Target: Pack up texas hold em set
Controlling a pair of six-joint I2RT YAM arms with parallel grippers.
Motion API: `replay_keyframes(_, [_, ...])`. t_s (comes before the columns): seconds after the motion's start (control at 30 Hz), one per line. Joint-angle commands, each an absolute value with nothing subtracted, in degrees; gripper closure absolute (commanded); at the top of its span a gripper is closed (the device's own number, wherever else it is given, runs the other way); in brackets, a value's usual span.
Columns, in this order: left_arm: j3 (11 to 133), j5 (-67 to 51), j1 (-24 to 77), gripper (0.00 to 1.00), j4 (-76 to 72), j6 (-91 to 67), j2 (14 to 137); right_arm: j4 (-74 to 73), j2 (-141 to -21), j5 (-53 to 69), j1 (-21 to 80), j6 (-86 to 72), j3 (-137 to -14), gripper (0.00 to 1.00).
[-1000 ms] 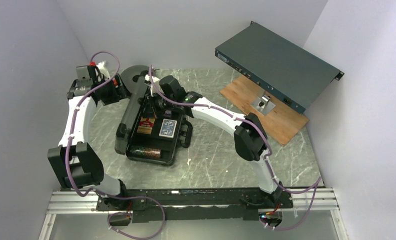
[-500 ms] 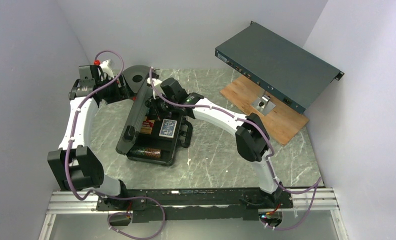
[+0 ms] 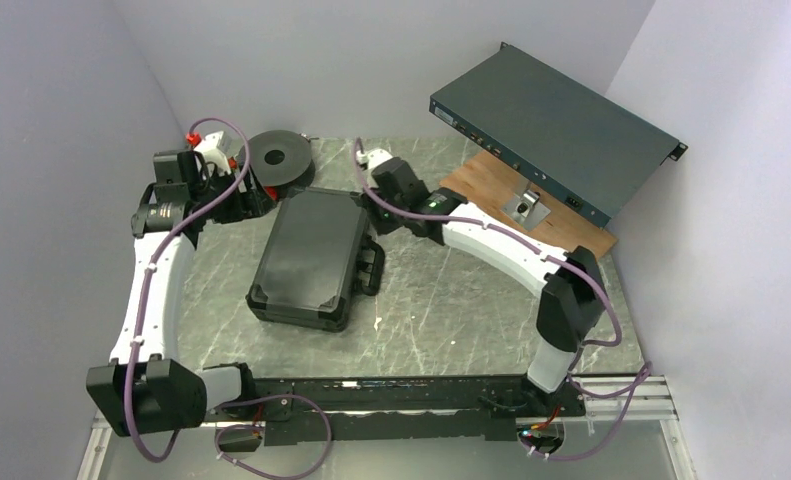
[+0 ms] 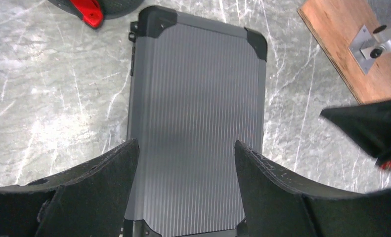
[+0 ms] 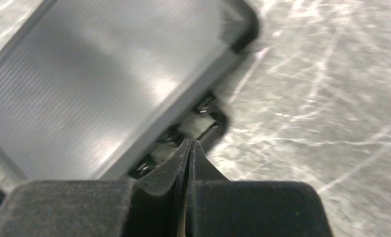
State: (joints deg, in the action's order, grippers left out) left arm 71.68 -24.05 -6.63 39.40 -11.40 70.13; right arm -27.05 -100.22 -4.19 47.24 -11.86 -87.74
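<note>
The black briefcase (image 3: 309, 258) lies shut and flat on the table, its handle (image 3: 372, 270) on the right side. The chip stacks and card decks are hidden inside it. In the left wrist view its ribbed grey lid (image 4: 195, 98) fills the middle. My left gripper (image 4: 186, 148) is open and empty above the lid's far end, and it shows in the top view (image 3: 261, 198). My right gripper (image 5: 189, 144) is shut and empty just above the handle side (image 5: 203, 123) of the case, near the far right corner (image 3: 378, 215).
A black round spool (image 3: 278, 158) with a red part (image 4: 88, 10) sits just behind the case. A large flat dark-grey metal box (image 3: 551, 130) stands tilted on a wooden board (image 3: 546, 225) at the back right. Walls close in left, right and behind.
The briefcase lid has gone from standing open to shut flat, hiding cards and chips. My right gripper has come out of the case to its right. My right arm has let the lid down.
</note>
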Motion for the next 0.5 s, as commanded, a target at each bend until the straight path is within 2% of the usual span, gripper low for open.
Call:
replay_keyframes(0.0, [68.92,-24.23,-4.8,0.23,39.03,-11.46,66.77,-27.13,-96.89,-10.59,44.14,-12.83,-85.63,0.98])
replay_keyframes(0.37, [65.96,-22.45,3.56,0.24,40.37,-12.02,64.14,-26.39,-98.6,-5.27,43.59,-13.07,-88.77,0.96])
replay_keyframes(0.43, [64.71,-22.34,5.21,0.27,39.99,-12.47,63.54,-25.87,-98.53,-4.26,43.55,-13.8,-88.63,0.93])
replay_keyframes(0.47, [64.09,-22.52,6.06,0.31,39.68,-12.86,63.39,-25.78,-98.43,-4.05,43.5,-14.22,-88.41,0.89])
